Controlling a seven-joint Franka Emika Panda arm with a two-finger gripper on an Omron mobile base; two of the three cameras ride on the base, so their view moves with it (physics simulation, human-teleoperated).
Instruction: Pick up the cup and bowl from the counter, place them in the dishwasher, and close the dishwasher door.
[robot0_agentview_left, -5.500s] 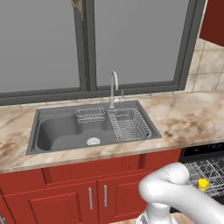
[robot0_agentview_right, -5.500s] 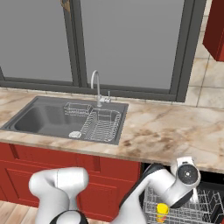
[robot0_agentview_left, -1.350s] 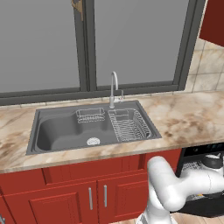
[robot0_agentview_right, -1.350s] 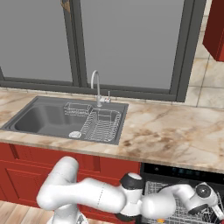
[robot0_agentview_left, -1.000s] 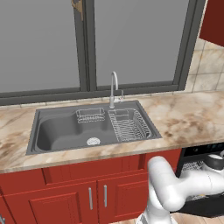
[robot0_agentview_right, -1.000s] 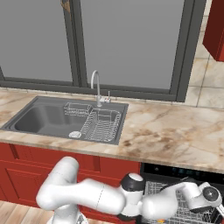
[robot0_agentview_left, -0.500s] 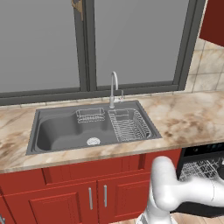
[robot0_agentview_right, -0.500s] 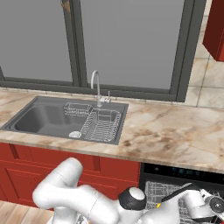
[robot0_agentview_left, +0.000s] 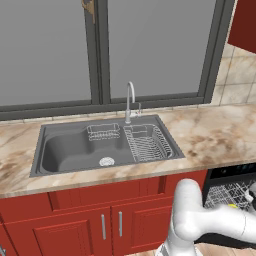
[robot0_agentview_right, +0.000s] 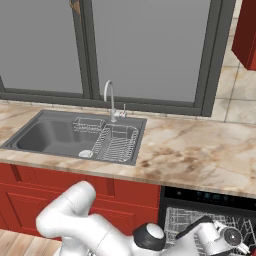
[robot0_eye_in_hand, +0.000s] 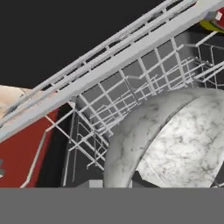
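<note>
- The counter (robot0_agentview_left: 220, 135) is brown and beige stone, and it sits on top of red cabinets (robot0_agentview_left: 85, 225).
- A grey sink (robot0_agentview_left: 75, 150) is set in the left half of the counter, below a big window (robot0_agentview_left: 150, 45).
- A small wire basket (robot0_agentview_left: 103, 131) hangs at the back edge of the sink.
- A wire dish rack (robot0_agentview_left: 148, 142) fills the right end of the sink, and a shiny tap (robot0_agentview_left: 130, 102) stands just behind it.
- Right of the red cabinets is the black dishwasher (robot0_agentview_right: 210, 200), under the right end of the counter. It is open, and its wire rack (robot0_agentview_right: 185, 220) shows inside.
- The white arm reaches low and to the right, into the dishwasher.
- The hand view looks close at a grey-white marbled bowl (robot0_eye_in_hand: 175, 140), standing on its edge in the wire rack.
- The gripper (robot0_eye_in_hand: 135, 180) has its fingers apart, one on each side of the bowl's rim. I cannot tell if they pinch the rim.
- Something yellow (robot0_eye_in_hand: 210, 24), maybe the cup, is at the far corner of the rack.
</note>
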